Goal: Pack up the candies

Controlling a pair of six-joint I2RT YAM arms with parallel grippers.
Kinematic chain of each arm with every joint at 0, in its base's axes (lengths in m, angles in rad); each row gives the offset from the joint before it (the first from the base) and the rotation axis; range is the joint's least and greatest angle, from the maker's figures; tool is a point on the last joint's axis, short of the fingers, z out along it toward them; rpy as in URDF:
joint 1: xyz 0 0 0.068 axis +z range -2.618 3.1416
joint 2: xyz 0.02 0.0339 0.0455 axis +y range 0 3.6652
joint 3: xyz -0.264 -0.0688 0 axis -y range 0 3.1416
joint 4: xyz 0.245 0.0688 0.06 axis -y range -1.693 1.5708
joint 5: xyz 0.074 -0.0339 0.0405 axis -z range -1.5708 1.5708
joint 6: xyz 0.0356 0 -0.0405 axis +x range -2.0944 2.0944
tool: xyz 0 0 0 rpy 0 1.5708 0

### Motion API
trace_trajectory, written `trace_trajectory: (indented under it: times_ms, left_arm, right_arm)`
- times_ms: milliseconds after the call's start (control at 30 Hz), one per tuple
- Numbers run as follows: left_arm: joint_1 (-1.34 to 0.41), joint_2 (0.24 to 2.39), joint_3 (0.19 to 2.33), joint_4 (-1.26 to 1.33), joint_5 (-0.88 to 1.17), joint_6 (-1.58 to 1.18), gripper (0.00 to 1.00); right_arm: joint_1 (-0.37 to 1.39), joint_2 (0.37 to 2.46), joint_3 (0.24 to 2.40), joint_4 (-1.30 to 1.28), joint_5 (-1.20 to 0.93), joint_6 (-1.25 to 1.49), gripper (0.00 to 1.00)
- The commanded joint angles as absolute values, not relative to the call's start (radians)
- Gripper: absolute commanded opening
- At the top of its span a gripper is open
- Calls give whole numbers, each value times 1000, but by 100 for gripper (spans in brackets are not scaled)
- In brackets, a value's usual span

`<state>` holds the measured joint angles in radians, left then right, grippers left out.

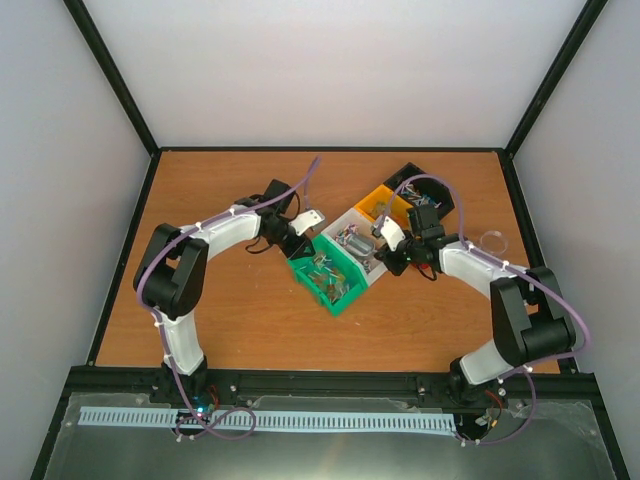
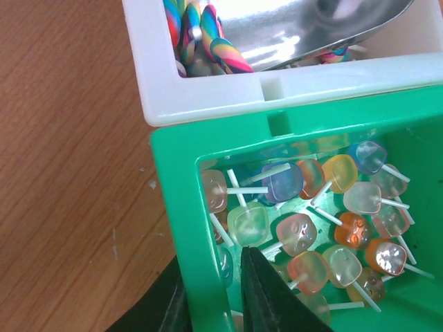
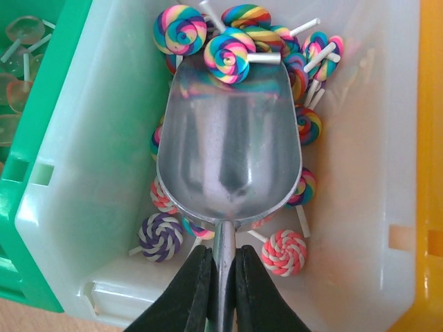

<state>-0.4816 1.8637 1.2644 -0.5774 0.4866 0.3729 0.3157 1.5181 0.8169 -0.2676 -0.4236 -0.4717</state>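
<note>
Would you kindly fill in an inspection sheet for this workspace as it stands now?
Surface: brown wooden table, lightly marked.
Job's things: rainbow swirl lollipops in white plastic bin; translucent coloured lollipops in green plastic bin.
Clutter: orange plastic bin, black plastic bin, clear round item.
Grippers: left gripper fingers clamp green bin's wall; right gripper shut on silver metal scoop in white bin.
Cables: purple cables along both arms.
Surroundings: white walls, black frame.

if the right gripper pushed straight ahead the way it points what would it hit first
Likely the rainbow swirl lollipops heaped at the white bin's far end: the scoop held in the right gripper would reach them first, though height is unclear.
</note>
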Motion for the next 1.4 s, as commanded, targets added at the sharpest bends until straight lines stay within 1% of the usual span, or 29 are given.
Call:
trace_trajectory:
  times_ms: [0,233,367,433,867,1033,1167,1367]
  left_arm:
    - [-515,1867,1305,-604,588,502,1]
    - [-497,1868,1313,-602,605,448,1]
    - [-473,1877,1336,-613,621,430,1]
    - [-460,1878,1343,-620,628,421,1]
    - [-411,1867,1324,-613,616,389,1]
    - [-395,1867,1326,-606,614,367,1]
    - [-385,1868,1327,-605,592,355,1]
    - [-371,1859,1324,-600,569,347,1]
  right_arm:
    - [318,1518,795,-112,-511,-478,3]
    - [256,1385,692,7,-597,-449,3]
    - [246,1371,673,20,-624,-448,3]
    - [203,1363,662,19,-638,-455,3]
    - [131,1327,592,-14,-726,-560,3]
    - [72,1304,576,-18,-806,-595,3]
    - [36,1284,593,-82,-921,-681,3]
    - [10,1263,707,-339,-984,-790,3]
